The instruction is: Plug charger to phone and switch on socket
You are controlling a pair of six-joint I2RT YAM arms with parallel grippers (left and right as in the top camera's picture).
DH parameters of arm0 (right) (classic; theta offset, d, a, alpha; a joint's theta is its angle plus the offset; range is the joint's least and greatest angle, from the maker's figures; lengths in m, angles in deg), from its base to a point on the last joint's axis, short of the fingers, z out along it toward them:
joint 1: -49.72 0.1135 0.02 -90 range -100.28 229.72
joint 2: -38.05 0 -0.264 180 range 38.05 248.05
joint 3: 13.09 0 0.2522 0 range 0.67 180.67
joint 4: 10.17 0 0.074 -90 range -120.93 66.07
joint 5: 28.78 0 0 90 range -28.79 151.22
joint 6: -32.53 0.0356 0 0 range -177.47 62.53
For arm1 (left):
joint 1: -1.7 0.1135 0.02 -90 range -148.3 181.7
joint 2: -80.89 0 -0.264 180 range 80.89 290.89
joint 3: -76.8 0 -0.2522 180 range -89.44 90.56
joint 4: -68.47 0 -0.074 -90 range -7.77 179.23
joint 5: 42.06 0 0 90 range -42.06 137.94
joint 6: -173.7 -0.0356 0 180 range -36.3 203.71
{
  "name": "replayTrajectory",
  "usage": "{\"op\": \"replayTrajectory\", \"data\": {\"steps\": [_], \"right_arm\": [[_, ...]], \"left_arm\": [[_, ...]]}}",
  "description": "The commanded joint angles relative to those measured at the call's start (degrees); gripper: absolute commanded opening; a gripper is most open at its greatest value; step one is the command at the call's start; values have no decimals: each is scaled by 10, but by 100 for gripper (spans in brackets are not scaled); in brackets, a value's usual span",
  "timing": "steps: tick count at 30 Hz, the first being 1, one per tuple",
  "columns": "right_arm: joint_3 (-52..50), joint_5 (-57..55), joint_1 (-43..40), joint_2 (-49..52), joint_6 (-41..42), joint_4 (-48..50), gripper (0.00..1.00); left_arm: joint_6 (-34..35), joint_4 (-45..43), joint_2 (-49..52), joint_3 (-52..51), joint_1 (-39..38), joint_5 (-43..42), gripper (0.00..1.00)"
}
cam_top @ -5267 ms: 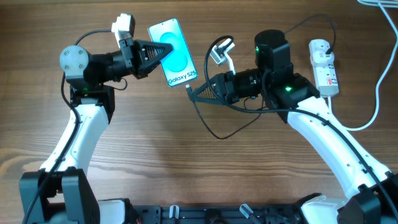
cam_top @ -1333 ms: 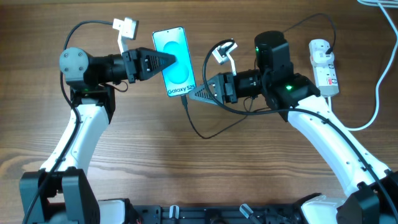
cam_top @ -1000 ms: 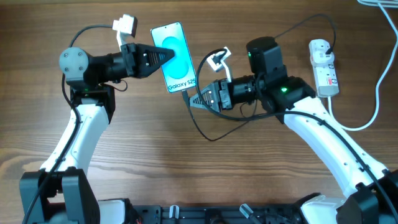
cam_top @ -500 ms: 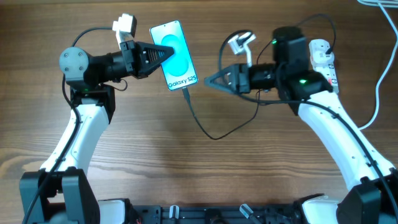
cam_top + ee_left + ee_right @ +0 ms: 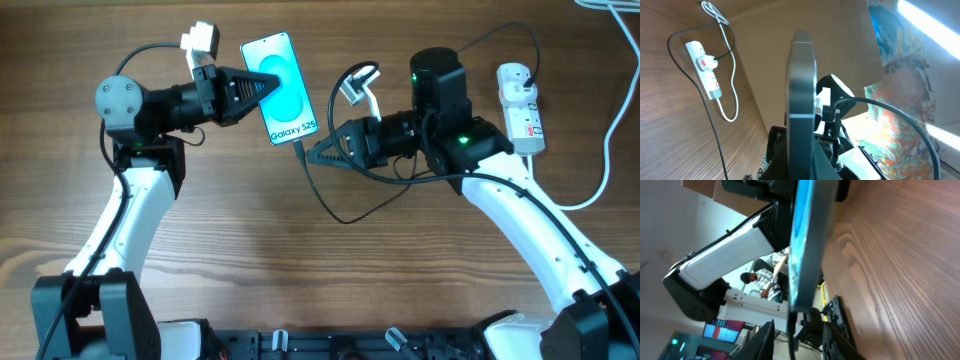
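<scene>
My left gripper (image 5: 262, 88) is shut on the phone (image 5: 281, 88) and holds it above the table, with its "Galaxy S25" screen facing up. In the left wrist view the phone (image 5: 801, 75) is edge-on between my fingers (image 5: 800, 155). The charger's black cable (image 5: 330, 208) runs from the phone's lower end in a loop to the white adapter (image 5: 514, 78) in the socket strip (image 5: 524, 120). My right gripper (image 5: 308, 157) is open, its fingertips just short of the cable (image 5: 791, 330), below the phone's edge (image 5: 807, 240). I cannot make out the strip's switch position.
The strip's thick white cord (image 5: 606, 160) curves off the right edge of the table. The strip and black cable also show in the left wrist view (image 5: 704, 62). Wooden tabletop (image 5: 300, 280) lies below both arms.
My right arm has swung back left from near the strip to the phone's lower end, just right of the cable. The cable stays at the phone. My left gripper has held still.
</scene>
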Motion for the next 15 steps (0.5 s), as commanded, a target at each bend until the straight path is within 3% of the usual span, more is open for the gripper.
{"op": "replayTrajectory", "data": {"steps": [1, 7, 15], "right_arm": [[1, -23, 5, -1, 2, 1, 30], [2, -33, 14, -1, 2, 2, 38], [2, -62, 28, -1, 17, 2, 19]], "left_arm": [[-5, -4, -9, 9, 0, 8, 4], [-5, -4, -9, 9, 0, 8, 4], [-5, -4, -9, 9, 0, 8, 4]]}}
